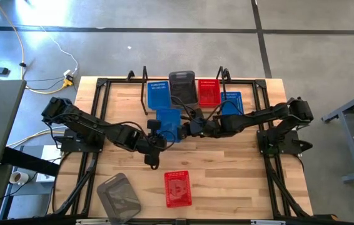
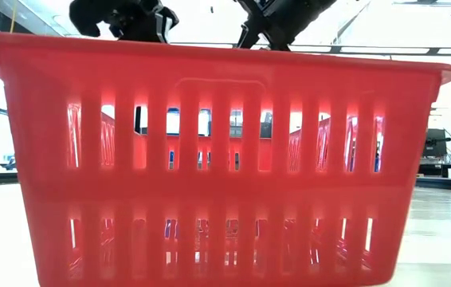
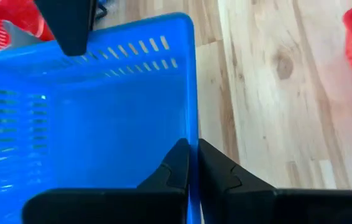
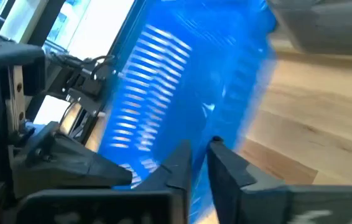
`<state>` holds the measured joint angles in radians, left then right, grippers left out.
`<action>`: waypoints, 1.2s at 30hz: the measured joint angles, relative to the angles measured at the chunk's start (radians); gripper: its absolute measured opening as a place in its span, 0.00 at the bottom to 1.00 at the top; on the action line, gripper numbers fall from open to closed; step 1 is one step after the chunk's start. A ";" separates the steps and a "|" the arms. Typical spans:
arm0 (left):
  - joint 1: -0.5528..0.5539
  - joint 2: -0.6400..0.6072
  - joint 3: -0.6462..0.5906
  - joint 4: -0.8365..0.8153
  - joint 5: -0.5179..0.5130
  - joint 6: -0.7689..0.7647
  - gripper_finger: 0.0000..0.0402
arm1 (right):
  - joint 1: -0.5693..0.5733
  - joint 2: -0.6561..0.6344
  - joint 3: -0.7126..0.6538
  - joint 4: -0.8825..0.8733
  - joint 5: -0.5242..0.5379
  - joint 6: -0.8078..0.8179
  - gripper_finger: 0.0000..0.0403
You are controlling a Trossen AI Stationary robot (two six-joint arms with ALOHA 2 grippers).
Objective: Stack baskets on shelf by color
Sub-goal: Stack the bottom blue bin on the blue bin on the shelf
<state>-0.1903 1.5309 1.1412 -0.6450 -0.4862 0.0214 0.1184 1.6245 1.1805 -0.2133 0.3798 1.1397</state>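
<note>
A blue basket [image 1: 169, 122] sits at the table's middle between my two grippers. My left gripper [image 1: 157, 132] is at its near side and is shut on its wall [image 3: 193, 165]. My right gripper [image 1: 191, 128] is at its right side, also shut on its wall [image 4: 199, 163]. The black wire shelf [image 1: 144, 76] stands at the far edge, with a blue basket [image 1: 158, 95], a grey basket [image 1: 181, 84] and a red basket [image 1: 208, 92] side by side on it. Another blue basket [image 1: 232, 100] stands by the shelf's right post. My left gripper pinches the blue basket's side wall at its rim [image 3: 191, 127], one finger inside the basket and one outside, coming from the table's left. My right gripper pinches the adjoining wall [image 4: 229, 124], one finger on each side of it, coming from the table's right. Whether the basket is off the table I cannot tell.
A red basket [image 1: 177, 187] stands near the near edge and fills the low view [image 2: 217, 159]. A grey basket [image 1: 118, 195] lies at the near left. Black rail frames [image 1: 96, 112] run along both table sides. Bare wood lies between the held basket and the red one.
</note>
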 joint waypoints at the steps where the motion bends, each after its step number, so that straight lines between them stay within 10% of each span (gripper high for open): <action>1: 0.000 -0.006 0.000 -0.008 0.011 -0.002 0.01 | 0.000 0.000 0.000 -0.002 -0.006 -0.001 0.13; 11: 0.018 -0.104 -0.002 -0.083 0.017 0.001 0.00 | 0.000 -0.049 0.000 0.007 -0.008 -0.047 0.36; 36: 0.306 -0.274 -0.002 -0.136 -0.027 0.082 0.00 | -0.081 -0.420 0.000 0.009 0.090 -0.512 0.37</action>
<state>0.1155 1.2568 1.1397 -0.7807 -0.5136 0.1038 0.0378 1.2041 1.1809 -0.2043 0.4702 0.6277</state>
